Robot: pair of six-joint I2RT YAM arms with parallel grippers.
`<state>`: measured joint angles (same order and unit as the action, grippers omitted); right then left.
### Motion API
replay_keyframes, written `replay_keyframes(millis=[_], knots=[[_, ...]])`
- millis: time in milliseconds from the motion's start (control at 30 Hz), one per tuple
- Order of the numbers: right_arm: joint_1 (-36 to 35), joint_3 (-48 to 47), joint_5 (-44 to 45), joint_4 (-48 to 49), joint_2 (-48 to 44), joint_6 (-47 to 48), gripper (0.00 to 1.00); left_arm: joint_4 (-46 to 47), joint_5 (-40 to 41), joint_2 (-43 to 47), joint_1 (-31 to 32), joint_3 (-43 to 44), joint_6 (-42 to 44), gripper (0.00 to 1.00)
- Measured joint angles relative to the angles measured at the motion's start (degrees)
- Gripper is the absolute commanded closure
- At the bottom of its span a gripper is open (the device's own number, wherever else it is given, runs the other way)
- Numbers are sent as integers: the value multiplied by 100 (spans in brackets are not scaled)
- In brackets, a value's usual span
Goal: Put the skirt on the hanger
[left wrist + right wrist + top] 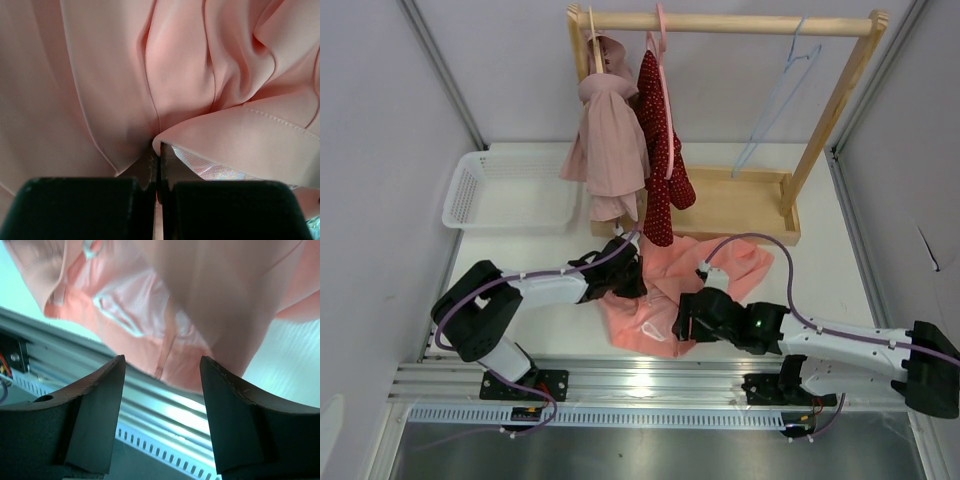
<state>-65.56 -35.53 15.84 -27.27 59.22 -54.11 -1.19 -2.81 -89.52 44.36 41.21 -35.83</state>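
Observation:
The salmon-pink skirt lies crumpled on the table between both arms. My left gripper sits at the skirt's left edge. In the left wrist view that gripper is shut on a fold of the skirt. My right gripper is at the skirt's near right side. In the right wrist view it stands open, with the skirt just beyond its tips and nothing between its fingers. The light-blue wire hanger hangs bare from the right end of the rail.
A wooden rack stands at the back on its base board. A pale pink garment and a dark red dotted garment hang on it. A white basket sits back left. The metal rail runs along the near edge.

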Motion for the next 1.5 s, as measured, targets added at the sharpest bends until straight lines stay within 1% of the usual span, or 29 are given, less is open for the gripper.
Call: replay_keyframes(millis=[67, 133, 200, 300, 333, 400, 467, 567, 733, 767, 867, 967, 1100, 1200, 1367, 1433, 1467, 1500], knots=[[-313, 28, 96, -15, 105, -289, 34, -2, 22, 0, 44, 4, -17, 100], [-461, 70, 164, 0, 280, -476, 33, -4, 35, 0, 74, 4, -20, 100], [-525, 157, 184, 92, 605, -660, 33, -9, 74, 0, 90, 4, -22, 100], [-474, 313, 170, 186, 920, -782, 35, -20, 96, 7, 94, 7, -24, 100], [-400, 352, 149, 216, 975, -802, 37, -33, 98, 17, 101, 7, -24, 100], [-195, 415, 103, 299, 981, -813, 43, -92, 105, 50, 114, 7, -24, 100], [90, 485, -9, 396, 933, -780, 52, -155, 111, 85, 122, 7, -20, 100], [761, 634, -195, 483, 769, -638, 54, -295, 111, 146, 122, 4, -20, 100], [2114, 713, -452, 387, 450, -120, 51, -278, 107, 273, 122, -144, -81, 100], [2415, 713, -542, 387, 413, 15, 48, -240, 92, 332, 127, -221, -136, 100], [3069, 706, -774, 398, 446, 350, 45, -37, 15, 553, 131, -538, -328, 100], [3475, 592, -999, 415, 723, 634, 43, 168, -46, 866, 170, -929, -575, 100], [3593, 111, -1211, 549, 1432, 935, 43, 280, -39, 1211, 328, -1292, -861, 98], [3556, -271, -1246, 654, 1915, 1121, 43, 415, -33, 1281, 485, -1425, -1043, 98], [3526, -481, -1224, 662, 1956, 1311, 38, 732, -66, 1368, 570, -1628, -1215, 96], [3526, -492, -1217, 651, 1917, 1388, 36, 820, -85, 1379, 562, -1659, -1222, 90], [3526, -505, -1204, 623, 1893, 1423, 36, 852, -90, 1386, 560, -1674, -1226, 82], [3526, -516, -1196, 605, 1873, 1453, 36, 898, -90, 1410, 549, -1696, -1226, 78]])
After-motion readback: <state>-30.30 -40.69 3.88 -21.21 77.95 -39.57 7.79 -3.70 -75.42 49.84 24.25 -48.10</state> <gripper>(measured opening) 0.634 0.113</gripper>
